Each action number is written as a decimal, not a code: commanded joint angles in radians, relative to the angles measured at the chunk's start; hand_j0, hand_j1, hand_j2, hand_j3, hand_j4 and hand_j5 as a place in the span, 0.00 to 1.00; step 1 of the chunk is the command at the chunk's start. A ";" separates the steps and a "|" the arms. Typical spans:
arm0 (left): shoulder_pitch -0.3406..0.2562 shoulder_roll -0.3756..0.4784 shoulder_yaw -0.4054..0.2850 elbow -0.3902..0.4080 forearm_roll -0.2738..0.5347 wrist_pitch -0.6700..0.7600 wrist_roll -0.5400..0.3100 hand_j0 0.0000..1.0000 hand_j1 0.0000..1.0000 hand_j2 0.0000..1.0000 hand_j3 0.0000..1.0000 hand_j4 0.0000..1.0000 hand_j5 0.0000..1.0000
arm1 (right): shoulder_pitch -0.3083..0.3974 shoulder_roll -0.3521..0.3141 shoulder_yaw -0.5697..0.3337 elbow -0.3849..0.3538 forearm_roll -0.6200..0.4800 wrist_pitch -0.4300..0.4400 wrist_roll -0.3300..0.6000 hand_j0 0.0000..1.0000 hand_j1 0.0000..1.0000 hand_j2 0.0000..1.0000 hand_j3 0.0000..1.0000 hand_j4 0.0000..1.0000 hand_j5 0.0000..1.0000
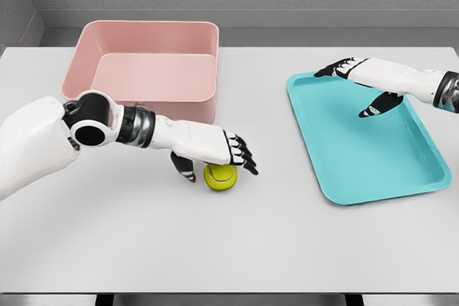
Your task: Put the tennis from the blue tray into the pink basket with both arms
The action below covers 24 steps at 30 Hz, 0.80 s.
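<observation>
The yellow-green tennis ball [221, 177] lies on the white table, between the pink basket [147, 69] and the blue tray [362, 137]. My left hand [215, 159] hovers right over the ball, fingers spread above it and thumb down at its left side, not closed around it. My right hand [358, 84] floats above the tray's far left part, fingers relaxed and holding nothing. The tray has nothing in it. The basket stands at the back left and looks empty inside.
The white table [229, 249] stretches wide in front of the ball. Its front edge runs along the bottom of the view. A grey wall stands behind the table.
</observation>
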 commanded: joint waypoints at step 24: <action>0.029 0.004 0.007 0.008 -0.001 0.001 0.000 1.00 1.00 1.00 1.00 1.00 1.00 | 0.002 0.001 -0.001 -0.002 -0.007 0.002 -0.001 1.00 1.00 1.00 1.00 1.00 1.00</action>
